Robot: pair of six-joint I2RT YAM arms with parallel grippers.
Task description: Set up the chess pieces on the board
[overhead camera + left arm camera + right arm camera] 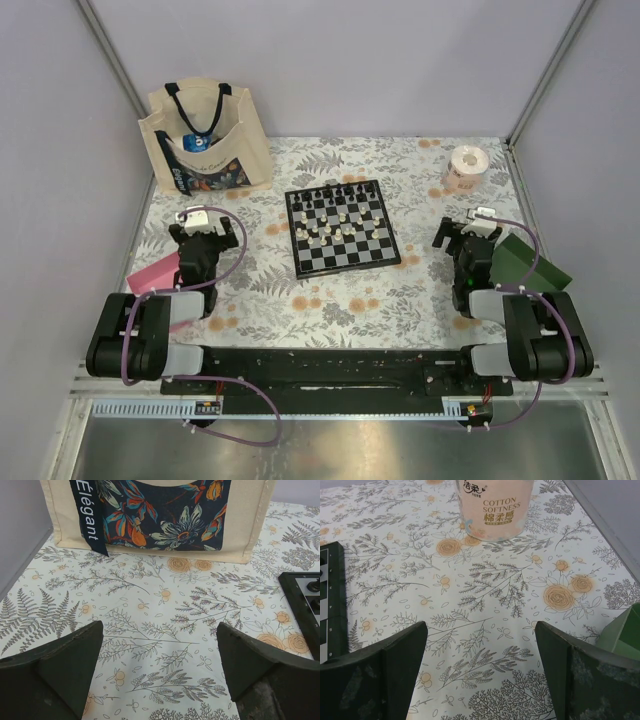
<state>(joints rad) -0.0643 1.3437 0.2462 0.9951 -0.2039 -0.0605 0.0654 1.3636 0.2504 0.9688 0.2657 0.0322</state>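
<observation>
The board is seen in the middle of the flowered tablecloth. The chess pieces are gathered on its far half and centre. The dark ones are ranged mostly along the far rows and the pale ones are scattered over the middle squares (too small for their kinds to be told). The left gripper is held low over the cloth to the left of the board, its fingers spread wide with nothing between them. The right gripper is held to the right of the board, likewise spread and empty.

The pieces are judged to be tiny and closely packed, so neighbours could be toppled by wide fingers lowered among them. A light piece could also be pinched off-centre and flicked away. The board appears to lie loose, so it could be pushed askew by a careless approach.

A tote bag is stood beyond the board's far left corner. Something blue is seen inside it but cannot be identified. What looks like a green box is set to the right of the board, and its contents cannot be seen.
</observation>
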